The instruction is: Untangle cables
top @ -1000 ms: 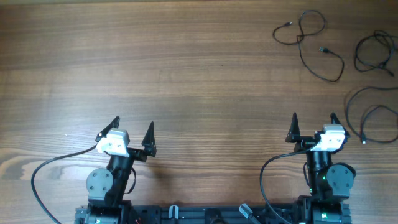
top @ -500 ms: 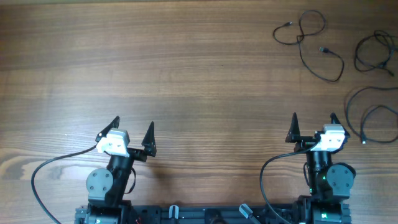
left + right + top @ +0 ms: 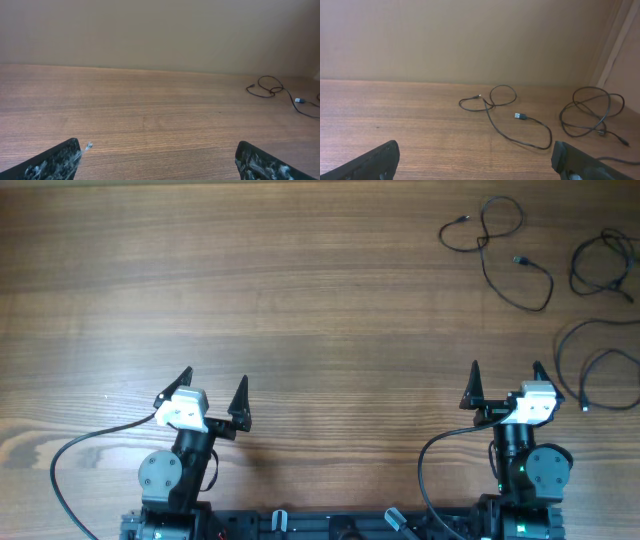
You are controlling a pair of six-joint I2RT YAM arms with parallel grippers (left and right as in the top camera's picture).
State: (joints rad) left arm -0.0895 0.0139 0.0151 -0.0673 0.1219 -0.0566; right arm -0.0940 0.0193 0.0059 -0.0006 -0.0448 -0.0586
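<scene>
Three thin black cables lie apart at the far right of the wooden table. One cable [image 3: 500, 255] with a small loop and a silver-tipped plug lies far right; it shows in the right wrist view [image 3: 505, 117] and the left wrist view [image 3: 272, 90]. A second cable [image 3: 600, 260] is looped at the right edge, also seen in the right wrist view [image 3: 592, 112]. A third cable [image 3: 590, 365] curves below it. My left gripper [image 3: 213, 390] is open and empty near the front edge. My right gripper [image 3: 505, 383] is open and empty, in front of the cables.
The wooden table [image 3: 300, 300] runs wide to the left and middle. Thicker black arm cables [image 3: 70, 470] curl beside each arm base at the front edge. A beige wall [image 3: 470, 40] stands behind the table.
</scene>
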